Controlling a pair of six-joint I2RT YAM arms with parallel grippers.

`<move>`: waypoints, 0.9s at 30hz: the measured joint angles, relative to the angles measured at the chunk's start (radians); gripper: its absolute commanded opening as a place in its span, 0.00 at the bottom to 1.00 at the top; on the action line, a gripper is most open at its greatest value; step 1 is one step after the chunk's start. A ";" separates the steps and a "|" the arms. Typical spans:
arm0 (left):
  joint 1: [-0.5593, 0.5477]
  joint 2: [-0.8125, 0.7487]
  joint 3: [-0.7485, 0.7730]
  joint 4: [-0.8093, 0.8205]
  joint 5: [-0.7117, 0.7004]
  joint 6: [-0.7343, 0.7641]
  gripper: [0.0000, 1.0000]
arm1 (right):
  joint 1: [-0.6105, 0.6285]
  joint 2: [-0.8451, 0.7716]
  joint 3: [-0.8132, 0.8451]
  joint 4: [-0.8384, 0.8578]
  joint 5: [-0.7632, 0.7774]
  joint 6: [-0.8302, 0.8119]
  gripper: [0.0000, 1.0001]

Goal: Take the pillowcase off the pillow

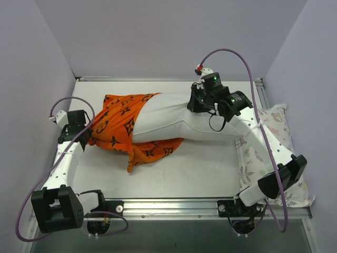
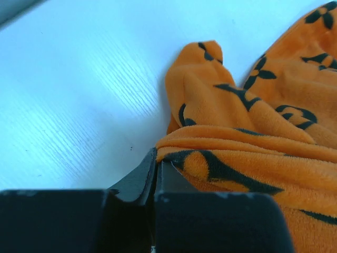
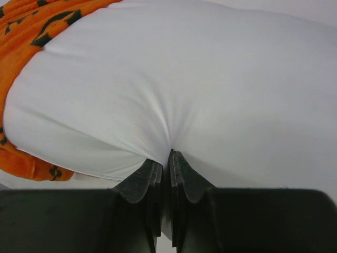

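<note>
The pillow (image 1: 168, 118) lies across the far middle of the desk (image 1: 200, 168), its left part inside the bunched pillowcase (image 1: 124, 126). The left tool (image 2: 156, 161) is clamped on the pillowcase's left edge. The right tool (image 3: 166, 158) pinches the middle of the pillow's bare part.

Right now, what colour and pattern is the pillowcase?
Bright orange fabric pillowcase, black flower-and-circle motifs; clearest in left wrist view.

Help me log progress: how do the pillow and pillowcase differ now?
The pillowcase is orange with black motifs; the pillow is plain white. The pillowcase lies bunched at the left end; the pillow stretches out plump, mostly bare. The left gripper pinches the pillowcase, the right gripper the pillow. Both are held partly off the table, overlapping at the left.
</note>
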 measured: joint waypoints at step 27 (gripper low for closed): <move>-0.338 -0.077 0.401 0.021 0.235 0.323 0.90 | 0.309 -0.396 -0.906 0.418 0.127 0.109 0.00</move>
